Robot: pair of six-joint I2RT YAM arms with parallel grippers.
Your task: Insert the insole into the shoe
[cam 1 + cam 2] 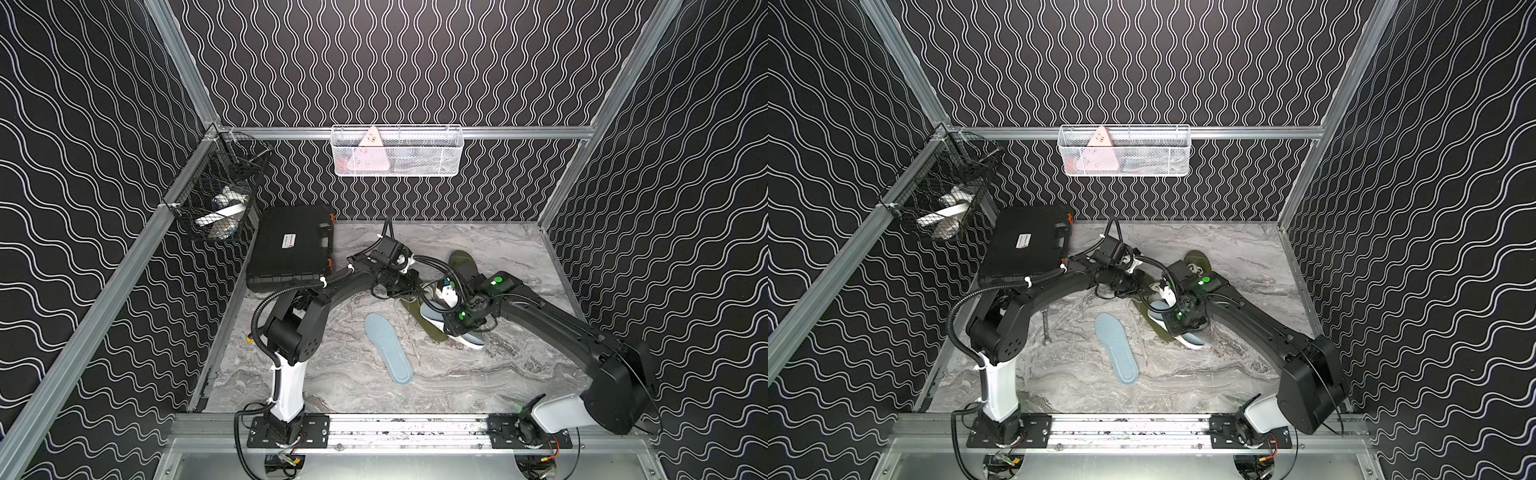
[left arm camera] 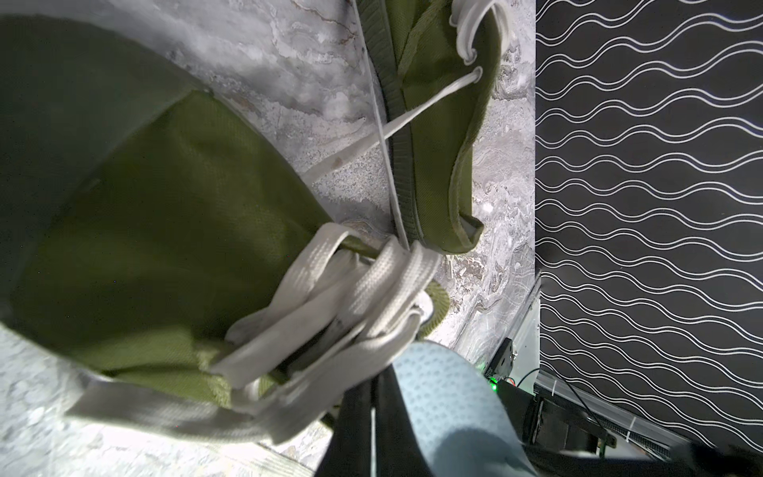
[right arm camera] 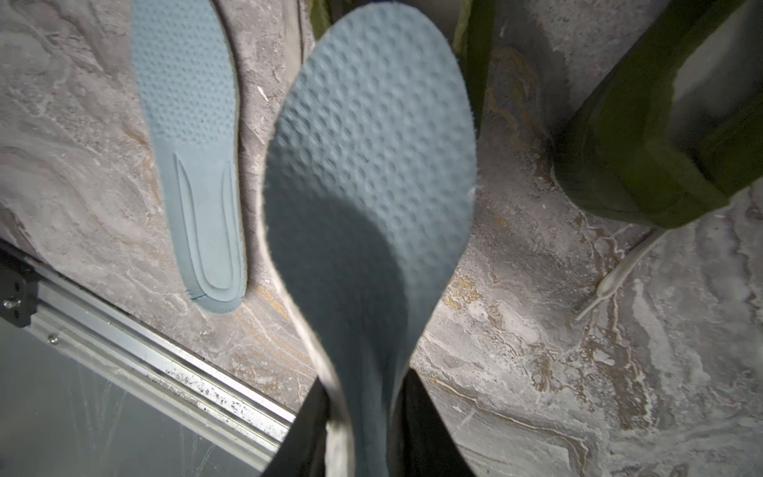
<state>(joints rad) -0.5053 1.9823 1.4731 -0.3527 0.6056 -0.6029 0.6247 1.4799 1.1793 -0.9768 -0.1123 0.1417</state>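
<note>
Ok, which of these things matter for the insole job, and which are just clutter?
Job:
held insole
shoe beside it
second shoe
loose insole

Clutter:
black case
wrench
black wire basket
white mesh basket

The shoe (image 2: 165, 227) is olive green, the insole (image 3: 371, 165) dotted pale blue, the table (image 1: 457, 374) marbled grey.

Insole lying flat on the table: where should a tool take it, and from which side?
Take the loose insole by its narrow heel end, which points toward the front rail with bare table around it. It lies flat, so probably come down from above and pinch across its width; the forefoot end sits close to the green shoe.
</note>
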